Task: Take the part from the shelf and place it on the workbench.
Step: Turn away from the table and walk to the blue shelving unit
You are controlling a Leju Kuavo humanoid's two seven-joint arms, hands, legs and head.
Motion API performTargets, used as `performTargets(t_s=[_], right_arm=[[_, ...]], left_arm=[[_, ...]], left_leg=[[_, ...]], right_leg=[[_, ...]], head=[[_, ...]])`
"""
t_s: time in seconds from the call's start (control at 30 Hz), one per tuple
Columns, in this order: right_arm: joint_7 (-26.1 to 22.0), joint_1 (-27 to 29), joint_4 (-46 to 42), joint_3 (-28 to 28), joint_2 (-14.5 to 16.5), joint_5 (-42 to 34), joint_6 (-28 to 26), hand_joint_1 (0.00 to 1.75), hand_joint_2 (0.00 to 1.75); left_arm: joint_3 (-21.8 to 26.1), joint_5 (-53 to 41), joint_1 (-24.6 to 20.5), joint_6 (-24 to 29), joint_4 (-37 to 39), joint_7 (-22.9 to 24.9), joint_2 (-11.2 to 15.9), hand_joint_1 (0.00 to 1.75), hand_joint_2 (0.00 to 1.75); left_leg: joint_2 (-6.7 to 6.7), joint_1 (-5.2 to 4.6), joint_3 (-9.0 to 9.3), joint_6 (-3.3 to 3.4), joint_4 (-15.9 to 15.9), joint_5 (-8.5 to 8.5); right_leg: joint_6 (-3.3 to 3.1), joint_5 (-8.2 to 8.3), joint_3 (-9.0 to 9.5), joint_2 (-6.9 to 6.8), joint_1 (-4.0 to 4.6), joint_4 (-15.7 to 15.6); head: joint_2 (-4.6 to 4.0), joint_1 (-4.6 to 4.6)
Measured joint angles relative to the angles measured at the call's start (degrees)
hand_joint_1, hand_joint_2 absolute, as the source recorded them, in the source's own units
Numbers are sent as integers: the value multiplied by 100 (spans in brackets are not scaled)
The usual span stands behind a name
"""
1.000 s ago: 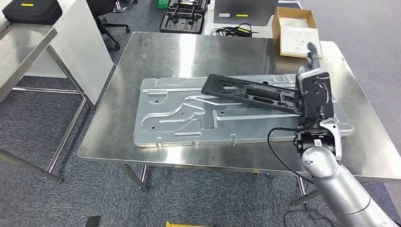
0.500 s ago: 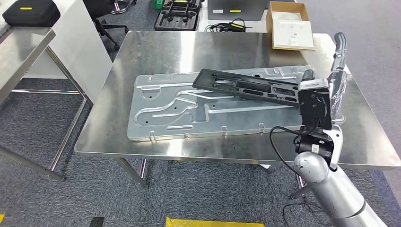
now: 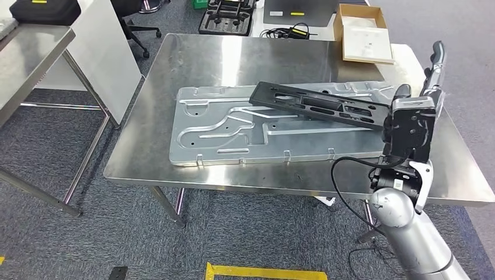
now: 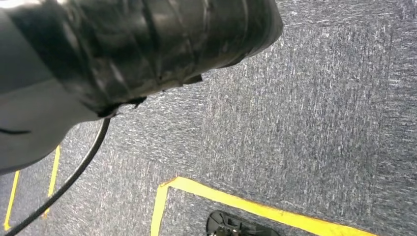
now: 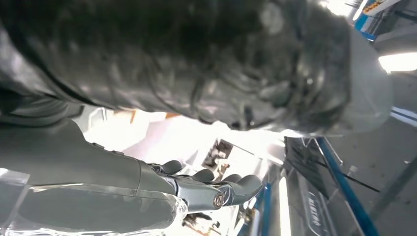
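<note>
One black part (image 3: 324, 105) lies slanted across the metal plate (image 3: 233, 131) on the workbench (image 3: 233, 58), its right end at your right hand (image 3: 411, 119), which has let go. Move the hand clear of that end.

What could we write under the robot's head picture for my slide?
Robot's right hand is open at one end of a long black part over a silver stamped panel on the steel workbench.

right arm (image 3: 408, 233) rises from lower right, forearm near vertical, wrist housing upright. right hand (image 3: 421, 96) at the top, one finger (image 3: 436, 58) pointing up, fingers (image 5: 231, 189) open, by the end of the black part (image 3: 321, 105).
</note>
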Motion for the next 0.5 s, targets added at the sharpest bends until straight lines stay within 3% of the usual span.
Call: performTargets(t_s=[0.07, 0.13, 0.2, 0.27, 0.33, 0.37, 0.4, 0.43, 0.5], right_arm=[[100, -23, -44, 0, -25, -231, 91, 0, 0], [219, -32, -81, 1, -68, -562, 243, 0, 0], [250, -35, -118, 2, -102, -1051, 415, 0, 87], [190, -49, -169, 3, -133, -1682, 605, 0, 175], [89, -59, -214, 4, -180, -2262, 766, 0, 175], [23, -60, -230, 4, -203, -2538, 837, 0, 175], [-56, -59, -247, 4, -226, -2854, 917, 0, 131], [-140, -60, -266, 4, -252, -3190, 1009, 0, 87], [-315, -73, -303, 4, -314, -3910, 1244, 0, 0]], left_arm=[[-1, 23, -6, 21, 0, -1, 1, 0, 0], [-1, 56, -5, 42, 0, -2, 2, 0, 0], [-1, 96, 2, 51, 0, -2, 5, 0, 0], [-1, 121, -2, 53, 0, -3, 12, 0, 0], [-1, 128, -8, 52, 0, -4, 20, 0, 0], [-1, 131, -2, 52, 0, -4, 24, 0, 0], [-1, 133, 7, 52, 0, -4, 25, 0, 0], [-1, 133, 14, 52, 0, -5, 27, 0, 0], [-1, 131, 10, 48, 0, -12, 42, 0, 0]], left_leg=[[-3, -19, -45, -46, 48, 9], [-5, -31, -87, -109, 60, 39], [-8, -21, -133, -172, 108, -4], [-10, -7, -296, -234, 487, -299], [-10, 0, -570, -279, 1184, -701], [-10, 2, -667, -288, 1463, -810], [-10, 3, -680, -288, 1570, -816], [-10, 3, -590, -277, 1466, -722], [-14, -8, -173, -215, 756, -403]], right_leg=[[-39, 131, 267, 2, 21, -534], [-85, 139, 270, 10, 37, -632], [-157, 195, 253, 11, 16, -659], [-228, 253, 229, 0, -4, -690], [-257, 293, 172, -9, 3, -687], [-259, 311, 142, -10, 7, -683], [-257, 327, 115, -10, 10, -677], [-251, 340, 95, -8, 13, -670], [-231, 360, 75, -7, 20, -660]], head=[[0, -6], [-1, -9], [-1, -8], [-1, -26], [-1, -43], [-1, -44], [-1, -44], [-2, -44], [-1, -44]])
